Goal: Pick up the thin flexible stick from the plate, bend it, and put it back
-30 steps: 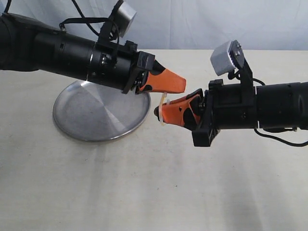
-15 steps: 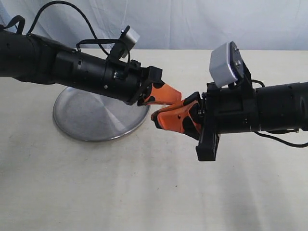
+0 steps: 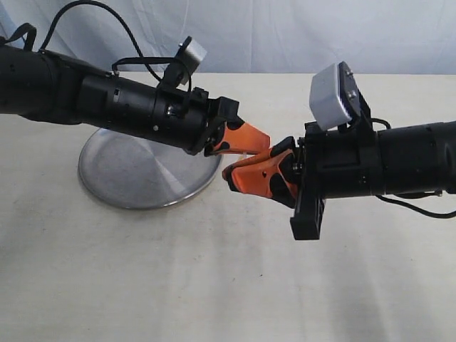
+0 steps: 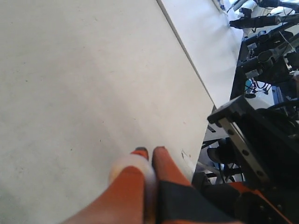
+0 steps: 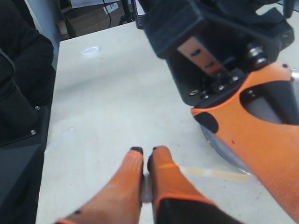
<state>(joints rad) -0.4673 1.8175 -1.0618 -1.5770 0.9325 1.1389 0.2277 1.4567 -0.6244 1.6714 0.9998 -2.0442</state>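
Both grippers hang tip to tip above the cream table, just right of the silver plate point(image 3: 135, 174). My left gripper point(image 3: 265, 141) comes in from the upper left, with my right gripper point(image 3: 229, 176) just below it. The thin flexible stick point(image 5: 212, 173) shows in the right wrist view as a pale cream strand. It runs from the shut fingers of my right gripper point(image 5: 144, 150) towards the left gripper's orange finger point(image 5: 261, 126), past the plate's rim point(image 5: 218, 146). In the left wrist view my left gripper point(image 4: 148, 150) is shut, with a blurred pale shape point(image 4: 133, 163) at its fingers. The exterior view hides most of the stick.
A small white ring point(image 5: 90, 50) lies far off on the table. The table's edge point(image 4: 191, 74) runs close to the left gripper, with dark frames and equipment point(image 4: 261, 93) beyond it. A dark bulky shape point(image 5: 21, 84) stands past the table's other side.
The left arm has rolled and dropped, and the two grippers' tips have closed in on each other. The stick that showed between them one second ago is now mostly hidden in the exterior view.
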